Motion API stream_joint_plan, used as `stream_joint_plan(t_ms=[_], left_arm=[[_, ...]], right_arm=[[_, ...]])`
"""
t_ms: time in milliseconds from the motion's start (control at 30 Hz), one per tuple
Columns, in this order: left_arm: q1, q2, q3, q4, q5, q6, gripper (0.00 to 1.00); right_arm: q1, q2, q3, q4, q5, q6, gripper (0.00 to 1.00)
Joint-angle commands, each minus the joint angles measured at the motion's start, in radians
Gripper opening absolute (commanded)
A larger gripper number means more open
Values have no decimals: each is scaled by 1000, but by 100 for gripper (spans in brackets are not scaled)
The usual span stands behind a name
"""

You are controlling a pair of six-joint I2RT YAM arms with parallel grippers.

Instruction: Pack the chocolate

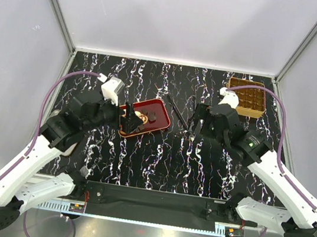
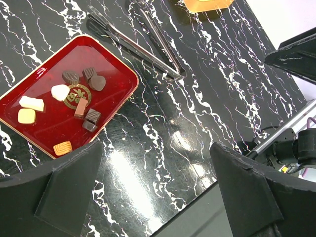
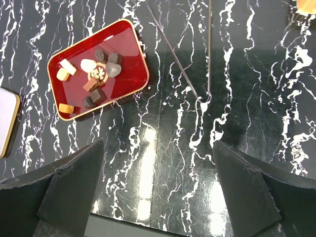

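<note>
Crowding worries us: left gripper (image 2: 155,197) and right gripper (image 3: 158,195) (both agape, empty) could scatter chocolate (image 2: 60,92) inside the red tray (image 2: 49,69)

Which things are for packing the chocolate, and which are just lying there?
For the job:
chocolates
red tray holding them
gold box with compartments
black tongs, probably

Just lying about:
white gold-rimmed slab, apart from the tray

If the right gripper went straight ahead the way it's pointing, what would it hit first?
The right gripper would probably meet bare table first. The tongs' tip lies just beyond, the red tray of chocolate off to the left; depth is hard to judge.
</note>
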Motion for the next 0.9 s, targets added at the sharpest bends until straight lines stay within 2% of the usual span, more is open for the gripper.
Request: stream_joint_plan(t_ms=[0,167,267,400,533,700,867], left_arm=[[2,-3,-9,41,-10,14,99],[1,9,9,12,-33,8,99],[1,-3,-3,29,-42,6,99],[1,-38,-48,64,-49,8,99],[1,-43,-46,34,-72,37,99],[1,-78,-80,23,-91,48,99],[2,-112,-103,30,-92,46,99]], right_arm=[[6,-26,43,4,77,22,100],[6,-39,31,-10,143,9,100],[6,-23,43,7,21,-114,100],[6,80,75,6,63,-165,100],[-17,201,109,33,131,-275,100],[-132,377,132,85,-38,-304,100],[-181,502,115,216,-139,-382,100]])
